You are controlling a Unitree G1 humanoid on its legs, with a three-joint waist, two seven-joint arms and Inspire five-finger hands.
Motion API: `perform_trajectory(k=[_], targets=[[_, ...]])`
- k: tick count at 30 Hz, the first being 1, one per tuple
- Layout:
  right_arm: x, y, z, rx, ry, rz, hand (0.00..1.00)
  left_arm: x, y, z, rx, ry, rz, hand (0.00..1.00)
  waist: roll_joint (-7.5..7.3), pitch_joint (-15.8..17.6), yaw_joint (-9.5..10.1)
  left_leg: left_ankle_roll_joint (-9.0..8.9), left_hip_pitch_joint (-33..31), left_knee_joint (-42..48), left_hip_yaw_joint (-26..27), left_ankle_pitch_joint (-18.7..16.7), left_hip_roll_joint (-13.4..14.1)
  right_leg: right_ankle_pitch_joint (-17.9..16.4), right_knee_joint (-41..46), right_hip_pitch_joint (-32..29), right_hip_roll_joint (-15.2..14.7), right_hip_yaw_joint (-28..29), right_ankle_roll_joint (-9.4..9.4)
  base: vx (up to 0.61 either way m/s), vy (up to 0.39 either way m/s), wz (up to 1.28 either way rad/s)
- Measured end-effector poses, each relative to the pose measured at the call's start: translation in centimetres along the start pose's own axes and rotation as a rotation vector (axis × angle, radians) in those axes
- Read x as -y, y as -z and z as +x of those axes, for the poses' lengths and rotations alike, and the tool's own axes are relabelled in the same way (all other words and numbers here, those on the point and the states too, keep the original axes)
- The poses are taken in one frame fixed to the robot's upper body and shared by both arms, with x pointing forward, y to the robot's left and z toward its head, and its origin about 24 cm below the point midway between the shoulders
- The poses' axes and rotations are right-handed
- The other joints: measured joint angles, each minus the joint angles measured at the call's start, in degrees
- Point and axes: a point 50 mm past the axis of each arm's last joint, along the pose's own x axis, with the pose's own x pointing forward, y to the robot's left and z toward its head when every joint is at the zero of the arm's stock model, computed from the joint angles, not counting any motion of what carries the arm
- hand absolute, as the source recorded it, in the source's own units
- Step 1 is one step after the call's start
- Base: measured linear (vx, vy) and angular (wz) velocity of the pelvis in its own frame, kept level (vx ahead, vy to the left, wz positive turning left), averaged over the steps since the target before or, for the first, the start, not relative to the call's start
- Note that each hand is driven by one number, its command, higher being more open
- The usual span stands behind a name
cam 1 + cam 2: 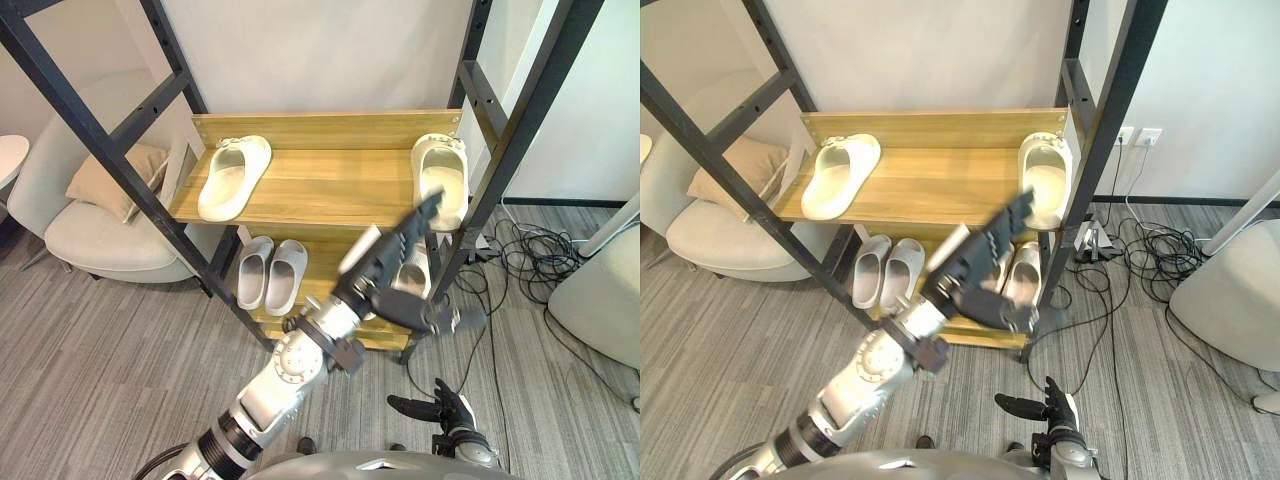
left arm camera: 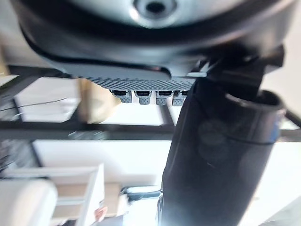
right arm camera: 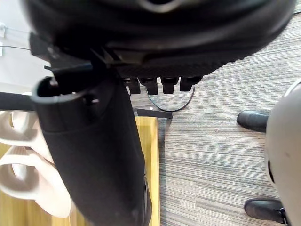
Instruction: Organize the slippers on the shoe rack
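Observation:
The wooden shoe rack stands ahead in a black frame. On its upper shelf one cream slipper lies at the left end and another cream slipper at the right end. The lower shelf holds a pale grey pair at the left. A second pale pair lies at its right, partly hidden by my left hand. That hand is raised in front of the rack, open, fingers straight, holding nothing. My right hand hangs low near the floor, open and empty; its wrist view shows pale slippers.
A beige armchair with a cushion stands left of the rack. Black cables sprawl on the carpet at the right, near a white rounded object. Slanted black frame posts flank both sides of the shelves.

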Motion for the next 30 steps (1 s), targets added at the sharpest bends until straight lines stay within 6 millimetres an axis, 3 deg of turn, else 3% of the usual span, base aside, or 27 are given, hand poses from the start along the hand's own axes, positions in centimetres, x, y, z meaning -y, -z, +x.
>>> perform_trajectory(k=[4, 8, 15, 21, 30], targets=[[-0.1, 0.5, 0.0, -0.027, -0.001, -0.005, 1.00, -0.7, -1.7, 1.2, 0.115, -0.054, 0.066, 1.00, -0.66, -0.52, 0.87, 0.12, 0.52, 0.06, -0.06, -0.07, -0.11, 0.00, 0.01, 0.70, -0.13, -0.03, -0.01, 0.00, 0.000, 0.00], [-0.2, 0.7, 0.1, -0.038, -0.002, -0.007, 1.00, -2.5, -2.5, 1.1, 0.150, -0.154, 0.210, 1.00, -0.99, -1.17, 0.82, 0.28, 0.89, 0.18, -0.06, -0.20, -0.21, -0.01, 0.01, 0.92, -0.25, 0.00, 0.01, 0.00, 0.000, 0.00], [-0.4, 0.7, 0.1, -0.049, -0.006, -0.006, 1.00, -8.4, -4.8, 2.0, 0.202, -0.306, 0.652, 1.00, -1.75, -1.31, 1.11, 0.26, 0.86, 0.27, -0.14, -0.21, -0.14, 0.02, -0.01, 0.93, -0.13, -0.02, 0.01, 0.00, 0.000, 0.00], [-1.0, 0.7, 0.1, -0.049, -0.020, 0.000, 1.00, -14.5, -5.8, 1.6, 0.071, -0.383, 1.101, 1.00, -3.16, -1.03, 1.07, 0.25, 0.86, 0.25, 0.74, -0.49, -0.16, 0.09, -0.29, 0.54, -0.13, 0.89, 0.06, 0.01, 0.014, -0.07], [-1.2, 0.6, 0.1, -0.045, -0.026, 0.005, 1.00, -20.2, -6.1, -0.9, -0.179, -0.527, 1.452, 1.00, -3.88, -0.35, 1.26, 0.24, 0.73, 0.25, 2.57, -1.15, -0.28, 0.44, -0.52, -0.51, 0.03, 2.73, 0.31, 0.02, 0.026, -0.11]])
